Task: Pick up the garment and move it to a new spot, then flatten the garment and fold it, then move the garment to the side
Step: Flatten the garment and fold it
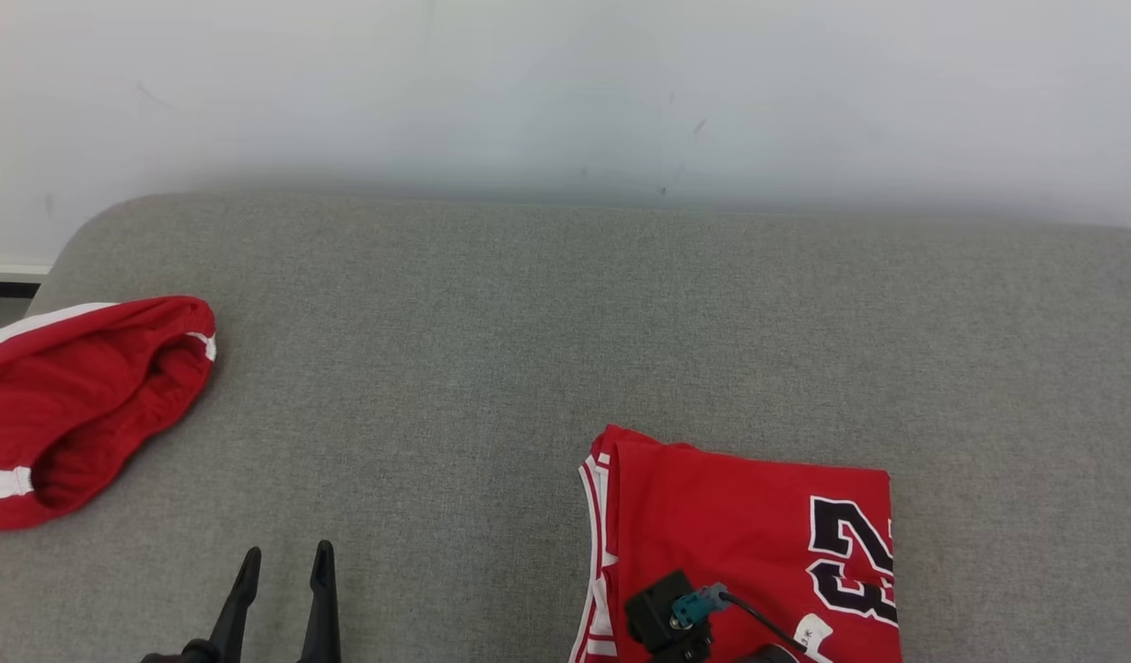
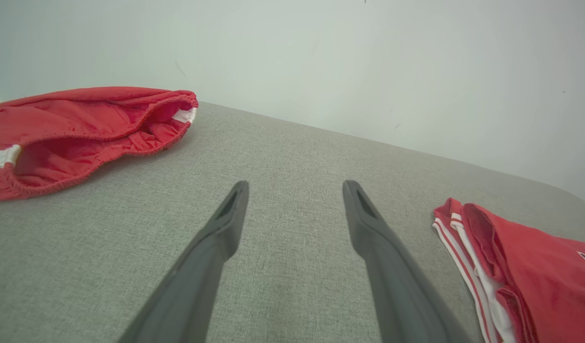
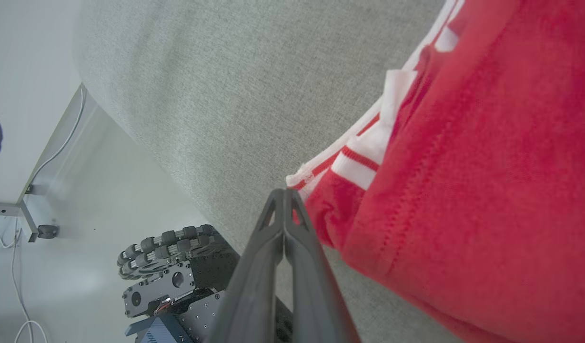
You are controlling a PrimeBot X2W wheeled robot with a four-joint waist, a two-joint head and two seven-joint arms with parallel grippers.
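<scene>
The garment (image 1: 740,516) is a red jersey with white trim and a dark number, folded into a rectangle at the lower right of the grey table (image 1: 529,322). My right arm's wrist block (image 1: 671,617) sits over its near left part. In the right wrist view my right gripper (image 3: 284,193) is shut, its tips pinched on the trimmed corner of the garment (image 3: 464,166) close to the table's front edge. My left gripper (image 1: 285,557) is open over bare cloth at the lower left, holding nothing. From the left wrist, the left gripper (image 2: 296,185) has the garment (image 2: 535,267) off to its right.
Red shorts (image 1: 77,405) with white stripes lie loosely at the table's left edge, also in the left wrist view as red shorts (image 2: 83,133). A pale wall stands behind the table. My wheeled base (image 3: 178,267) and the floor show below the table's front edge.
</scene>
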